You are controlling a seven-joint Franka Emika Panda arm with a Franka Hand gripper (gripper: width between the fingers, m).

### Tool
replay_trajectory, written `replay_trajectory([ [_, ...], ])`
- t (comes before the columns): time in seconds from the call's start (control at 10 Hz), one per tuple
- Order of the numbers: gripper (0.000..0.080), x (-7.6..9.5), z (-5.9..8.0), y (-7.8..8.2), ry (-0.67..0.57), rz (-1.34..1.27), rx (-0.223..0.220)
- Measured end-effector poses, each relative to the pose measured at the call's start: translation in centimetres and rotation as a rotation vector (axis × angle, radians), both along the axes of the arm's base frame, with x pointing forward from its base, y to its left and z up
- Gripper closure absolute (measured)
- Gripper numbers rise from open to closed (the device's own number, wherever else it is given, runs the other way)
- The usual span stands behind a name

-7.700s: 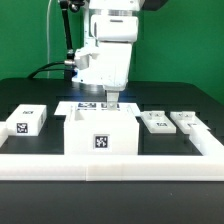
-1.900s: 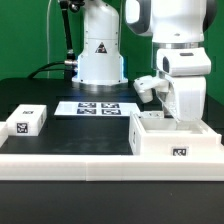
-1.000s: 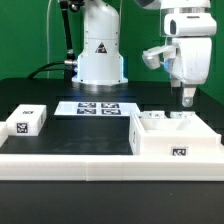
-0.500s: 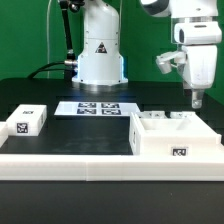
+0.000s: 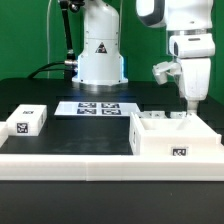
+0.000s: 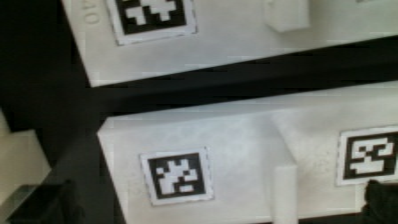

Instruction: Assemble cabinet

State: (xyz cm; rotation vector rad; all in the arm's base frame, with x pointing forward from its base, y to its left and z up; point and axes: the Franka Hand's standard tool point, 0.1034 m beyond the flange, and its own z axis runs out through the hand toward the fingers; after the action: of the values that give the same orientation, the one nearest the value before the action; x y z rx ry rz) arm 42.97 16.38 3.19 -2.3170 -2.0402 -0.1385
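The cabinet [image 5: 175, 142], a white box with an open top and a tag on its front, sits at the exterior view's right, against the white front rail. My gripper [image 5: 187, 110] hangs behind the cabinet, above a small white tagged piece, not touching it. Small white tagged pieces [image 5: 152, 118] show at the cabinet's far edge. In the wrist view the gripper [image 6: 214, 204] looks down on white tagged surfaces [image 6: 175, 172], with another tag [image 6: 368, 155] beside it and one [image 6: 151, 15] beyond a dark gap. Its dark fingertips [image 6: 22, 200] stand far apart with nothing between them.
A small white tagged block [image 5: 27, 120] lies at the exterior view's left. The marker board [image 5: 98, 108] lies flat in front of the arm's base [image 5: 100, 55]. A white rail [image 5: 70, 165] runs along the front and up the right side.
The cabinet went from the middle to the exterior view's right corner. The gripper then rose off it, swung right, and has now come slightly left and down.
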Motion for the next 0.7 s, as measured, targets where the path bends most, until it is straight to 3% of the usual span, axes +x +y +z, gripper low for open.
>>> replay_trajectory([
  [0.5,0.0002,-0.9,-1.7,0.5,0.012,-0.010,0.015],
  [0.6,0.0121,-1.0,-1.8,0.6,0.015,-0.007,0.016],
  [0.7,0.0121,-1.0,-1.9,0.7,0.015,-0.005,0.016],
])
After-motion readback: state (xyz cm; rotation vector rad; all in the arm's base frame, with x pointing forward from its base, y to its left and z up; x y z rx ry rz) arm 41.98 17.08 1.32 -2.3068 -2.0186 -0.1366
